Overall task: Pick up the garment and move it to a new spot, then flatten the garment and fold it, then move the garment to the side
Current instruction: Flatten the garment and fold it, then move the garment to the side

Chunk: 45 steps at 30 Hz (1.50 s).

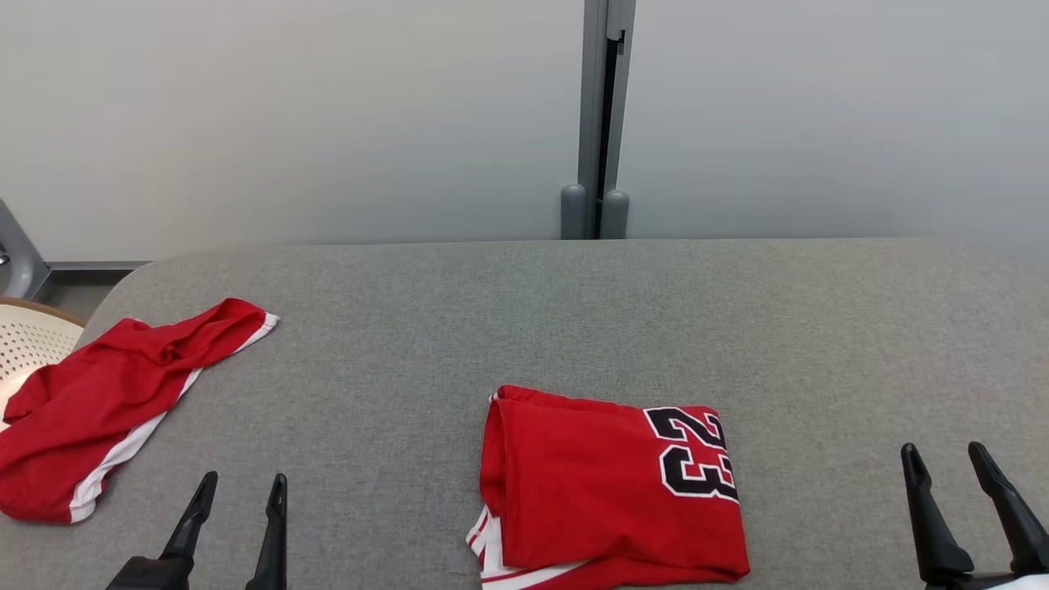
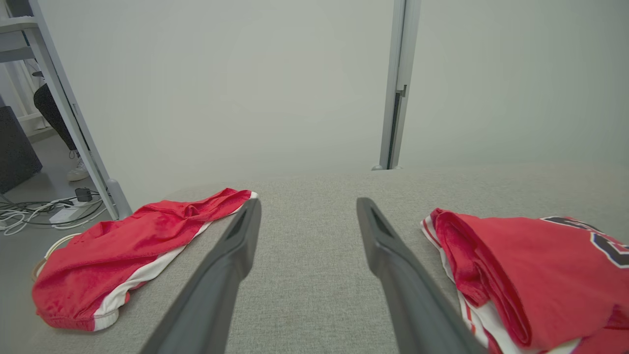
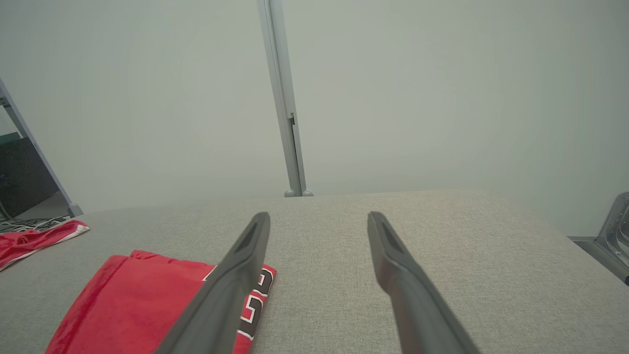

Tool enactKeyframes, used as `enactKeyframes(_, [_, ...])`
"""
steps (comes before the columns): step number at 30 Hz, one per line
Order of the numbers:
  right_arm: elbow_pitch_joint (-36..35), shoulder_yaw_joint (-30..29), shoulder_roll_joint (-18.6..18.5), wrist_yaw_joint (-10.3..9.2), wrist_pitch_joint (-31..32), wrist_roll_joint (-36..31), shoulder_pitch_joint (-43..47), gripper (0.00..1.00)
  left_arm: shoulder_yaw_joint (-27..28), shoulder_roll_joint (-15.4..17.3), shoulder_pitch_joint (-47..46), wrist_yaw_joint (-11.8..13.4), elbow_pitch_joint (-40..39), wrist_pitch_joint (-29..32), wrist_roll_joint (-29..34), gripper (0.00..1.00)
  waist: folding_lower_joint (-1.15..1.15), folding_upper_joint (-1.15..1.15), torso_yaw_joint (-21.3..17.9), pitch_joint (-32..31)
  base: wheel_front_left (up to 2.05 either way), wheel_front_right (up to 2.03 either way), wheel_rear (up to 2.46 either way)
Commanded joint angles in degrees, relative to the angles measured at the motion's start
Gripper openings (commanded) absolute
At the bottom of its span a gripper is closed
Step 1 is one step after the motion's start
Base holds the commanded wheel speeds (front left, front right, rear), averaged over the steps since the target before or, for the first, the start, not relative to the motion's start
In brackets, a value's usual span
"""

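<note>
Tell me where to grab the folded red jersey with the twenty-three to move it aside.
Probably its thick rolled left edge, the left gripper coming from the left: that fold stands proud of the table and gathers the layers, so the jersey should stay folded.

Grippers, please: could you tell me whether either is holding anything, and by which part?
Nothing is held. The left gripper and the right gripper are both open and empty, clear of the folded jersey between them.
</note>
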Motion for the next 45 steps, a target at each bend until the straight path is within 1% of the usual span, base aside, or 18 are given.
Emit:
enactKeyframes(1, [-0.26, -0.19, -0.04, -0.02, 0.39, 0.15, 0.8, 1.0, 0.05, 0.48, 0.71, 0.43, -0.4, 0.04, 0.2, 1.0, 0.0, 0.0, -0.04, -0.01, 0.0, 0.0, 0.0])
enactKeyframes(15, [0.13, -0.41, 0.18, -0.02, 0.35, -0.47, 0.74, 1.0, -0.29, 0.73, 0.89, 1.58, -2.19, 0.83, -0.1, 1.0, 0.0, 0.0, -0.1, 0.59, 0.0, 0.0, 0.0])
enactKeyframes(18, [0.5, -0.43, 0.0, -0.02, 0.83, -0.85, 0.33, 1.0, -0.66, 0.63, -0.56, 1.62, -2.78, 0.89, 0.05, 1.0, 0.0, 0.0, 0.52, 1.79, 0.0, 0.0, 0.0])
enactKeyframes(23, [2.26, 0.82, -0.15, -0.02, 1.49, -1.22, -2.22, 1.0, -2.07, 0.22, -4.61, 0.93, -3.63, 0.79, 0.54, 1.0, 0.0, 0.0, 3.2, 6.49, 0.0, 0.0, 0.0])
enactKeyframes(26, [5.0, 2.63, 0.35, -0.02, 1.64, -1.55, -4.13, 1.0, -3.09, -0.7, -8.48, 0.39, -3.29, -0.21, 0.57, 1.0, 0.0, 0.0, 5.68, 10.13, 0.0, 0.0, 0.0])
enactKeyframes(30, [10.53, 5.52, 1.22, -0.02, 2.05, -1.7, -7.07, 1.0, -3.72, -1.95, -12.36, 0.11, -1.51, -1.91, 0.0, 1.0, 0.0, 0.0, 8.49, 13.01, 0.0, 0.0, 0.0])
enactKeyframes(31, [10.53, 5.52, 1.22, -0.02, 2.05, -1.7, -7.07, 1.0, -3.72, -1.95, -12.36, 0.11, -1.51, -1.91, 0.0, 1.0, 0.0, 0.0, 8.49, 13.01, 0.0, 0.0, 0.0])
enactKeyframes(33, [13.79, 6.24, 1.74, -0.02, 2.25, -1.66, -8.35, 1.0, -4.14, -2.43, -14.13, -0.62, -0.37, -2.6, -0.12, 1.0, 0.0, 0.0, 9.78, 14.24, 0.0, 0.0, 0.0])
enactKeyframes(37, [19.8, 6.59, 2.24, -0.05, 3.62, -3.36, -11.73, 1.0, -4.88, -3.24, -16.88, -1.15, 1.98, -3.85, -0.11, 1.0, 0.0, 0.0, 11.32, 16.19, 0.0, 0.0, 0.0])
enactKeyframes(40, [23.47, 5.96, 3.05, -0.05, 6.01, -4.8, -13.69, 1.0, -5.19, -3.61, -17.96, -1.5, 3.6, -4.6, -0.17, 1.0, 0.0, 0.0, 11.67, 16.91, 0.0, 0.0, 0.0])
enactKeyframes(41, [24.35, 5.75, 3.11, -0.05, 7.19, -5.62, -14.0, 0.98, -5.3, -3.82, -18.31, -1.67, 3.86, -4.83, -0.14, 1.0, 0.0, 0.0, 11.76, 17.11, 0.0, 0.0, 0.0])
enactKeyframes(42, [25.19, 5.54, 3.38, -0.05, 8.24, -5.62, -14.11, 0.43, -5.35, -3.93, -18.59, -1.69, 4.3, -4.94, -0.11, 1.0, 0.0, 0.0, 11.8, 17.17, 0.0, 0.0, 0.0])
enactKeyframes(43, [25.4, 5.56, 3.53, -0.08, 8.7, -5.71, -14.29, 0.05, -5.4, -4.04, -18.74, -1.76, 4.69, -5.09, -0.09, 1.0, 0.0, 0.0, 11.82, 17.21, 0.0, 0.0, 0.0])
enactKeyframes(44, [25.65, 5.4, 3.38, -0.08, 9.44, -6.43, -14.29, 0.0, -5.4, -4.1, -18.94, -1.84, 4.97, -5.26, -0.08, 1.0, 0.0, 0.0, 11.79, 17.25, 0.0, 0.0, 0.0])
enactKeyframes(45, [25.84, 5.03, 3.54, -0.1, 10.22, -6.34, -14.0, 0.0, -5.29, -4.12, -19.18, -1.89, 5.2, -5.36, -0.09, 1.0, 0.0, 0.0, 11.7, 17.28, 0.0, 0.0, 0.0])
